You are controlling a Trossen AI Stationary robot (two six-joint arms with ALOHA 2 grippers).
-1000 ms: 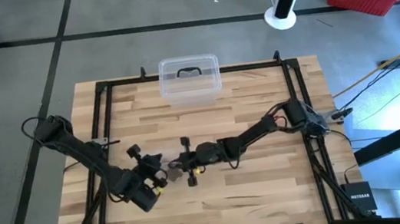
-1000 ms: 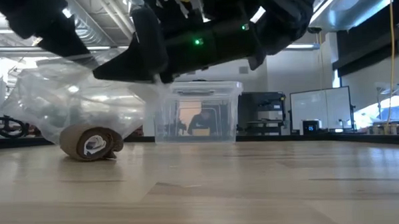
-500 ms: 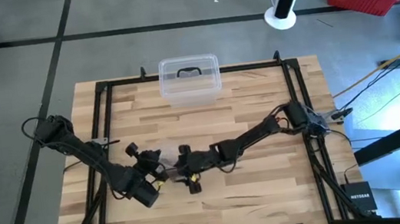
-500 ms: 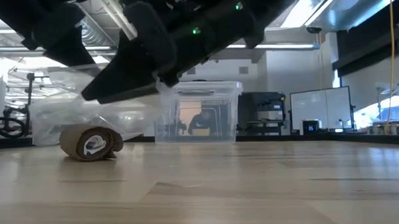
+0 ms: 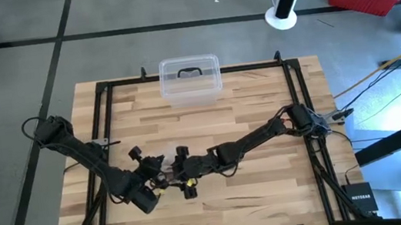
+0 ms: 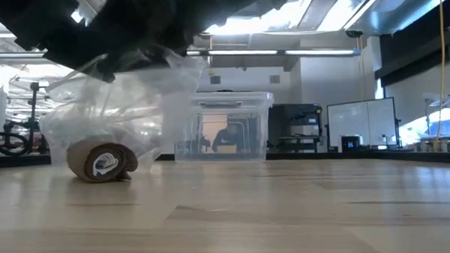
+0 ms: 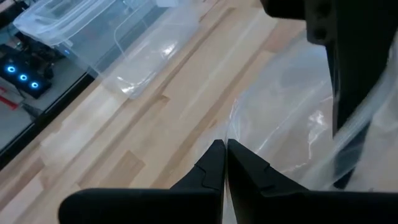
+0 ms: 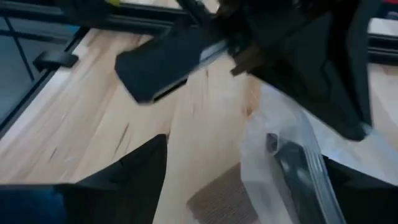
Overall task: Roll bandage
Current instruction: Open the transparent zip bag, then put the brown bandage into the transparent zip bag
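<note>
The bandage [image 6: 102, 162] is a dull brown roll lying on its curved side on the table, one end face toward the low camera. A crinkled clear plastic bag [image 6: 119, 108] hangs over and behind it. My left gripper [image 7: 224, 155] is shut on the bag's edge, near the table's middle front [image 5: 154, 184]. My right gripper [image 5: 184, 178] is close beside it and stands open [image 8: 217, 146]. The brown roll [image 8: 221, 196] lies well below its spread fingers. One finger [image 8: 297, 163] shows through the bag's film [image 8: 280, 134]. My left gripper pinches the bag's edge [image 7: 231, 127] between its two shut fingertips; one layer or several, I cannot tell. The bag is held up off the table and hangs slack, with its lower part down by the roll. My right gripper has one finger behind the clear film; whether it touches the bag, I cannot tell.
A clear plastic box with a dark handle [image 5: 191, 80] stands at the table's far edge, also seen behind the roll [image 6: 223, 126]. Bare wood stretches over the table's right half and front [image 6: 303, 214]. A dark frame rail [image 5: 106, 101] runs round the table.
My right gripper has gone slightly toward the table's front, and its fingers have spread apart. The bag first sagged low, then rose again and now hangs taller over the roll. The roll has stayed where it was.
</note>
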